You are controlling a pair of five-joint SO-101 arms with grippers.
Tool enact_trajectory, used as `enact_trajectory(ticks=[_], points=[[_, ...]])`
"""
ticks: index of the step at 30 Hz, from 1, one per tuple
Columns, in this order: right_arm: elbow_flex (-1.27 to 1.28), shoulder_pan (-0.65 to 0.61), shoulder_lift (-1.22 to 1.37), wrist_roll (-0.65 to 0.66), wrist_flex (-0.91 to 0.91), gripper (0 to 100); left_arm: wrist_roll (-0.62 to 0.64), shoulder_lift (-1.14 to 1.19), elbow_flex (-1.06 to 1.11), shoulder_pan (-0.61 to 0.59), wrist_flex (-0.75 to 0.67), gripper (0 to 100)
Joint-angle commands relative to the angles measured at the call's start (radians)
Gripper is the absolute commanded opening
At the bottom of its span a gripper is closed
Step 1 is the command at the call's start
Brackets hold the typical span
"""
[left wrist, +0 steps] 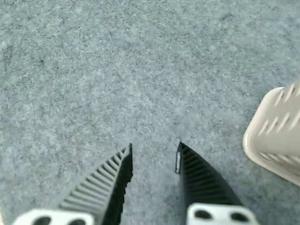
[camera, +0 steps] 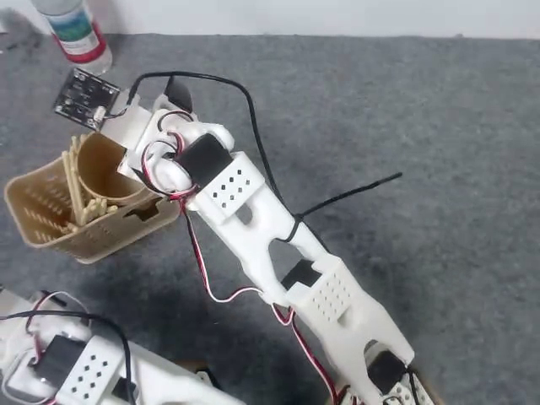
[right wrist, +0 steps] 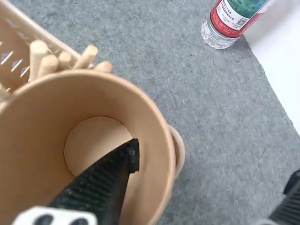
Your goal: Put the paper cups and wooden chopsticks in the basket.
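Right pincer (right wrist: pixel 213 159) was open wide over the basket (camera: pixel 110 240). One black finger (right wrist: pixel 110 176) was down inside a paper cup (right wrist: pixel 47 108), and the other finger was outside it, so the cup's wall stood between them. It was not squeezing the cup. The cup sat upright in the basket. The rim of the basket showed tight against the cup. Wooden chopsticks (camera: pixel 80 190) stood in the basket too, leaning on its wall right beside the cup.

The left pincer (left wrist: pixel 154 146) hung over bare floor near a corner of the basket. Its fingers had a small gap between them and held nothing.

From above, the right arm (camera: pixel 287 253) reached across to the basket and hid part of its near rim and part of the cup. Red, white and black wires (camera: pixel 202 253) ran along that arm. A small black board (camera: pixel 84 97) was fixed to that arm's wrist. A plastic bottle (camera: pixel 76 34) with a red and green label stood farther off, behind the board.

Everything rested on a grey fuzzy mat (camera: pixel 405 126). A white surface (camera: pixel 337 15) began where the mat ended, beyond the basket and the bottle.
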Motion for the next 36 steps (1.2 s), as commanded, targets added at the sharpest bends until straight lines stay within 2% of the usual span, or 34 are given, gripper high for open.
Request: enact_trajectory(ticks=[1, 3, 5, 6, 8, 10, 19, 36], points=[[0.015, -0.005, 0.056, -0.005, -0.007, 38.5, 0.011, -0.012, -0.007, 0.008, 0.000, 15], [0.015, -0.005, 0.058, -0.003, -0.028, 23.9, 0.011, -0.012, -0.007, 0.008, 0.000, 15], [0.015, -0.005, 0.051, -0.003, -0.065, 5.0, 0.011, -0.012, -0.007, 0.008, 0.000, 15], [0.014, -0.004, 0.051, -0.003, -0.081, 0.0, 0.011, -0.012, -0.007, 0.008, 0.000, 15], [0.008, 0.002, 0.047, -0.003, -0.094, 5.1, 0.011, -0.012, -0.007, 0.008, 0.000, 15], [-0.021, 0.005, 0.038, -0.003, -0.093, 0.0, 0.011, -0.012, -0.007, 0.008, 0.000, 15], [-0.189, 0.097, -0.022, -0.009, -0.042, 0.7, 0.011, -0.012, -0.007, 0.008, 0.000, 15], [-0.190, 0.171, -0.177, -0.009, 0.005, 0.7, 0.011, -0.012, -0.007, 0.008, -0.002, 15]])
